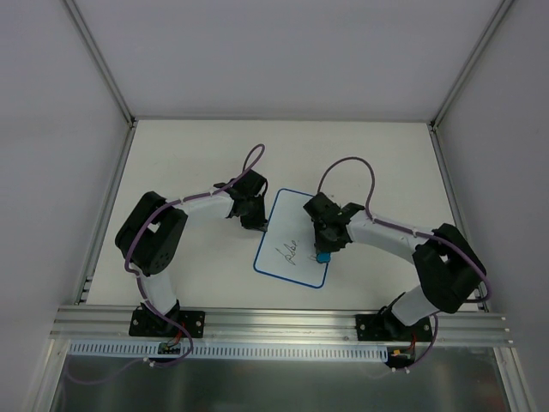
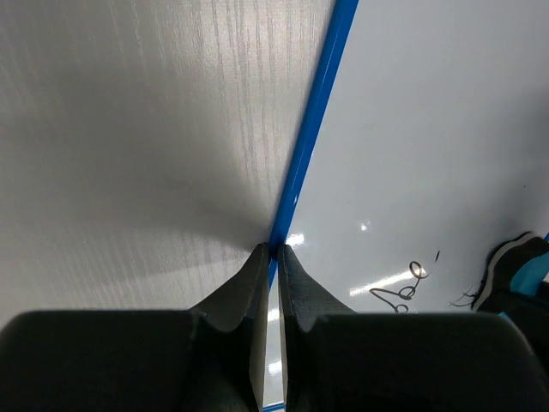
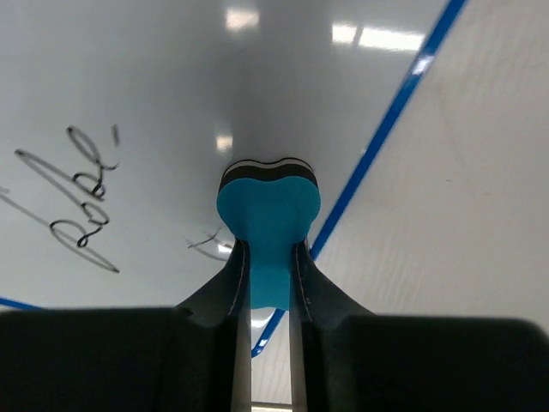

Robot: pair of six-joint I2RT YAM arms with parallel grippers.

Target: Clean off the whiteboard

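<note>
A small flat white rectangular whiteboard (image 1: 290, 225) with rounded corners and a thin blue border lies slightly askew in the middle of the pale matte table (image 1: 197, 154), between the two arms. The left gripper (image 1: 257, 223) is down at the board's left edge. In the left wrist view its two dark fingers (image 2: 249, 283) are drawn almost together, and the blue border runs straight into the narrow gap between them, so the claw appears to be pinched on the rim of the whiteboard. The right gripper (image 1: 323, 251) sits over the near right part of the board, its fingers clamped on a small bright blue foam eraser (image 3: 268, 210) that bulges out past the tips. The eraser's black-and-white felt face is pressed against the white surface, just inside the right-hand border. Black handwritten scribbles (image 3: 81, 202) lie on the near part of the board to the left of the eraser, and a smaller black squiggle sits right beside the eraser's edge. The far part of the board shows only white with glare spots.
</note>
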